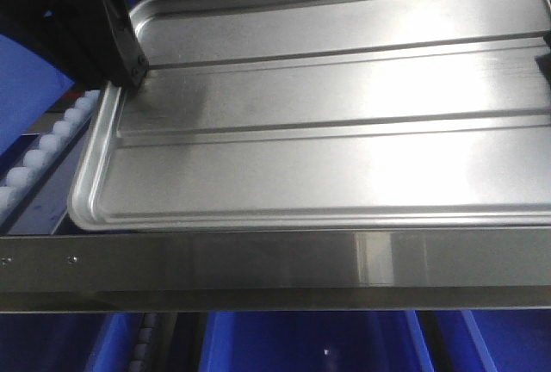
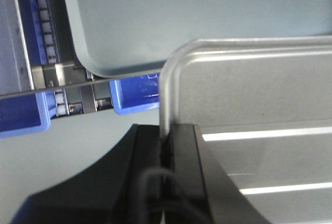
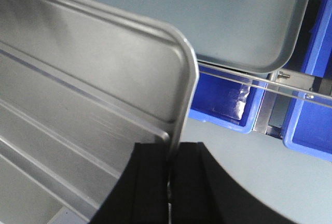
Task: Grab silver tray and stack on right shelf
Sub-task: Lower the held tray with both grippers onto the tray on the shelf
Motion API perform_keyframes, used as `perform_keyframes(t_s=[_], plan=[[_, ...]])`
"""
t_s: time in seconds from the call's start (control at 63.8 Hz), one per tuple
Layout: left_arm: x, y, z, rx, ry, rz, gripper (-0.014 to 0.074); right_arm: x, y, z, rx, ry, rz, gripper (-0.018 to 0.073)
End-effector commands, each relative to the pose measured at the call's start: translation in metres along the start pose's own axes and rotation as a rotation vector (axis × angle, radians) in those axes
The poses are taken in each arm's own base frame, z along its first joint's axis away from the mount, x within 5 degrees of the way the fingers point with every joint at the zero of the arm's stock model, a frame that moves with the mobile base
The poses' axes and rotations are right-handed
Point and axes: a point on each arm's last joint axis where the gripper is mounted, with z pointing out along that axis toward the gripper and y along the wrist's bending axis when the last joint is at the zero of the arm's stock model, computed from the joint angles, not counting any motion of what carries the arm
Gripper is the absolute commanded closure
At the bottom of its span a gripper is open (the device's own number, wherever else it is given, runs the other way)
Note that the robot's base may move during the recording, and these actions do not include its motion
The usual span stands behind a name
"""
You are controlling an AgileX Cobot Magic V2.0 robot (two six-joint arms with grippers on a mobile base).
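The silver tray (image 1: 327, 131), shallow with two long ridges, fills the front view, held up in the air on the near side of the right shelf's shiny front crossbar (image 1: 258, 260). My left gripper (image 1: 131, 71) is shut on the tray's left rim near the far corner; in the left wrist view the black fingers (image 2: 181, 146) pinch the rim of the tray (image 2: 249, 89). My right gripper (image 3: 172, 154) is shut on the opposite rim of the tray (image 3: 78, 79); it is almost out of the front view. The tray does not rest on the rollers.
White rollers (image 1: 43, 148) run along the shelf's left side. Blue bins (image 1: 301, 342) sit below the crossbar. A larger grey tray (image 2: 181, 16) lies beyond the held one, also in the right wrist view (image 3: 218, 11), with blue bins (image 3: 223, 102) beside it.
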Motion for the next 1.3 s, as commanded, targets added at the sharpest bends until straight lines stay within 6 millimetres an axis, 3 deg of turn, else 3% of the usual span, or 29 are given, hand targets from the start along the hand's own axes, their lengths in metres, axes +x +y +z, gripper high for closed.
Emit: perform_keyframes(t_s=[0.0, 0.125, 0.251, 0.439, 0.533, 0.721, 0.877, 0.987, 1.159, 1.238, 1.285], plan=[[-0.026, 0.002, -0.023, 0.034, -0.154, 0.01, 0.0689, -0.02, 0.003, -0.01, 0.005, -0.083, -0.034, 0.0501], [-0.047, 0.01, -0.034, 0.028, -0.227, -0.039, 0.0689, -0.045, 0.0, -0.01, 0.087, -0.093, -0.052, 0.0501], [-0.07, 0.011, -0.031, 0.005, -0.262, -0.018, 0.0689, -0.075, -0.005, -0.002, 0.151, -0.108, -0.026, 0.0501], [-0.1, 0.01, 0.006, -0.047, -0.246, -0.016, 0.0689, -0.115, -0.015, 0.031, 0.211, -0.071, -0.009, 0.0501], [-0.109, 0.014, 0.029, -0.079, -0.219, -0.03, 0.0689, -0.127, -0.019, 0.059, 0.233, -0.015, -0.022, 0.0501], [-0.115, 0.032, 0.083, -0.136, -0.148, -0.061, 0.0689, -0.138, -0.023, 0.121, 0.25, 0.055, -0.038, 0.0501], [-0.115, 0.047, 0.118, -0.173, -0.101, -0.08, 0.0689, -0.136, -0.027, 0.155, 0.251, 0.083, -0.048, 0.0501], [-0.115, 0.051, 0.13, -0.165, -0.096, -0.082, 0.0688, -0.136, -0.028, 0.162, 0.253, 0.089, -0.052, 0.0501], [-0.118, 0.045, 0.134, -0.105, -0.12, -0.042, 0.0682, -0.136, -0.028, 0.161, 0.254, 0.088, -0.053, 0.0499], [-0.118, 0.044, 0.133, -0.096, -0.123, -0.049, 0.0617, -0.137, -0.028, 0.16, 0.256, 0.091, -0.052, 0.0496], [-0.118, 0.044, 0.133, -0.095, -0.122, -0.05, 0.0522, -0.138, -0.027, 0.159, 0.258, 0.093, -0.051, 0.0452]])
